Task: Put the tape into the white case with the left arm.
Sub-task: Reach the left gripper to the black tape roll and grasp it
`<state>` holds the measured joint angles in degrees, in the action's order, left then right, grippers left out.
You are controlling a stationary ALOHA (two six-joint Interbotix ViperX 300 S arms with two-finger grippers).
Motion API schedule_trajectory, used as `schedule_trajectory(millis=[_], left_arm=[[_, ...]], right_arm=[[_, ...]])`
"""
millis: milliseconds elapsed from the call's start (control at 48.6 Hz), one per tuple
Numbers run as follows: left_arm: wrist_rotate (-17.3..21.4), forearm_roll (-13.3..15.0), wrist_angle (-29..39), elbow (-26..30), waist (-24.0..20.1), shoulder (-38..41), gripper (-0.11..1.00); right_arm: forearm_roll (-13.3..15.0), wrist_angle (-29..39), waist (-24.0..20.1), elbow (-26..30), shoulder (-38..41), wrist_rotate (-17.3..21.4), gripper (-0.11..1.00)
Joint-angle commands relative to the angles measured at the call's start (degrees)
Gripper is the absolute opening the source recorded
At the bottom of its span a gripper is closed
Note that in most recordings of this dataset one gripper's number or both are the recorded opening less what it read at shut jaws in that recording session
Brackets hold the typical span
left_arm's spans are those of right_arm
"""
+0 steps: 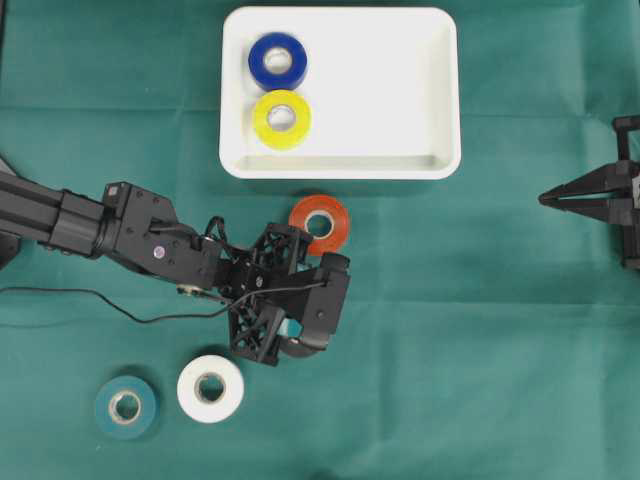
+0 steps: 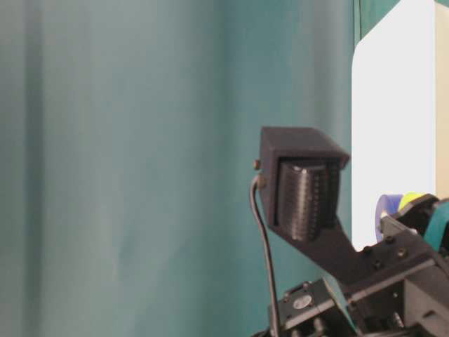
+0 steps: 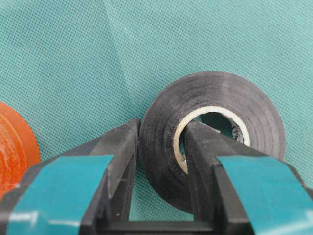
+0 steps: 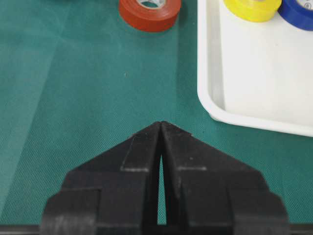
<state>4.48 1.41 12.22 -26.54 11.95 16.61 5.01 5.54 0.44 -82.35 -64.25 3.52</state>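
Note:
My left gripper (image 3: 161, 125) is shut on a black tape roll (image 3: 254, 112) that lies on the green cloth. One finger is outside the roll's wall and the other is inside its core. In the overhead view the left gripper (image 1: 322, 300) sits below the white case (image 1: 440, 100) and hides the black roll. A blue roll (image 1: 277, 61) and a yellow roll (image 1: 282, 119) lie in the case's left part. My right gripper (image 4: 161, 123) is shut on nothing, and in the overhead view the right gripper (image 1: 545, 198) is at the far right edge.
An orange roll (image 1: 320, 224) lies just above the left gripper, between it and the case rim. A white roll (image 1: 210, 388) and a teal roll (image 1: 125, 407) lie at the lower left. A thin black cable (image 1: 100, 297) trails from the left arm.

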Motion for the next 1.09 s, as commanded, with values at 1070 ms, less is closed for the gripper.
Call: schedule_trajectory(millis=[1070], left_arm=[[0.09,-0.26,16.08,2.90,-5.71,-14.06,0.25]], right_arm=[[0.09,-0.62,0.00,0.62,0.18,0.09,-0.09]])
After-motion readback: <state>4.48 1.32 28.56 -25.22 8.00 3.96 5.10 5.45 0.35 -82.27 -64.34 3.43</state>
